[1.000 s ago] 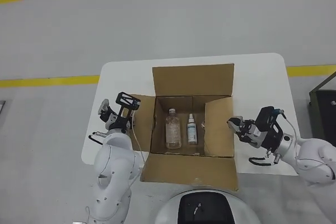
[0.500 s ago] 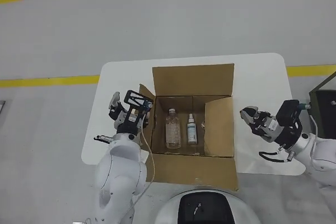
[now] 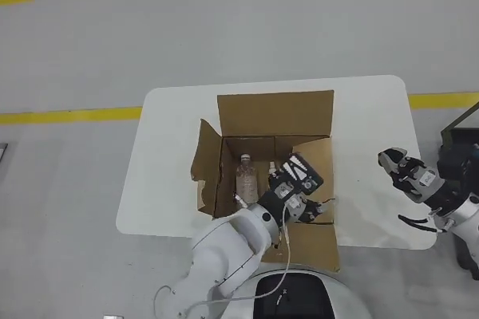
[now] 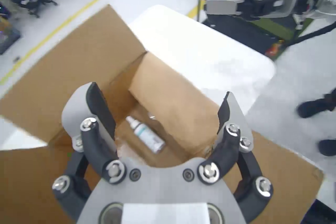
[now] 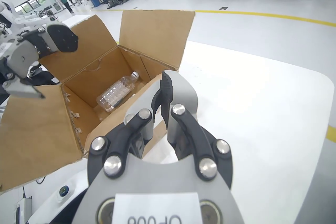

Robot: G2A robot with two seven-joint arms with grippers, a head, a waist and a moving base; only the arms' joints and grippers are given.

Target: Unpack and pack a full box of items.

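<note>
An open cardboard box (image 3: 275,112) stands mid-table with its flaps spread. On its floor lie a clear plastic bottle (image 3: 246,182) and a small white spray bottle (image 3: 271,169), side by side. My left gripper (image 3: 307,195) hangs open above the near right part of the box, with nothing in it. Between its fingers (image 4: 101,107) I see the spray bottle (image 4: 147,134) below. My right gripper (image 3: 397,162) is shut and empty, over the table's right edge, well apart from the box. Its view takes in the clear bottle (image 5: 115,92) inside the box (image 5: 155,33).
The white table (image 3: 168,159) has bare room to the left and right of the box. A dark cart with a green frame (image 3: 471,143) stands off the table's right side. The box's left flap (image 3: 203,159) stands nearly upright.
My left arm swung from the box's left side across to above its near right part. The left flap rose. My right arm drew back to the right, away from the box.
</note>
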